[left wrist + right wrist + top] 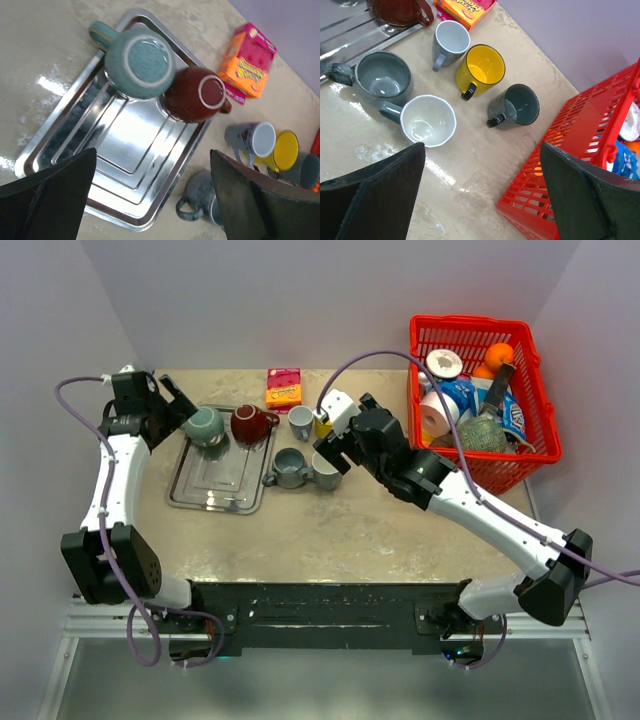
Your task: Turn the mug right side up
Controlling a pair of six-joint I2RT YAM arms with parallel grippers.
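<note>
Where it all sits, table (350,530): beige top with walls left, back and right. The near half in front of the tray and mugs is bare, so that's the roomy bit.
red basket (505,472): far right corner, stuffed with groceries, with its near-left corner just beside the right arm.
tray (215,480): steel, on the left side. Its near part is bare metal.
left gripper (152,160): fingers spread wide, nothing in them, up over the tray.
right gripper (482,145): also spread wide and holding nothing, hanging above the upright mugs.
teal mug (140,62): bottom up at the tray's far end, handle pointing at the far corner rim.
dark red mug (195,95): bottom up too, tight against the tray's right rim. It's touching the teal one or nearly so, can't tell which.
upright bunch: grey-blue mug (385,75) with its handle at the tray's rim, white-lined mug (427,120), small grey mug (451,40), yellow mug (480,67) and dark grey mug (517,105). They're packed close between tray and basket.
snack box (284,388): by the back edge.
</note>
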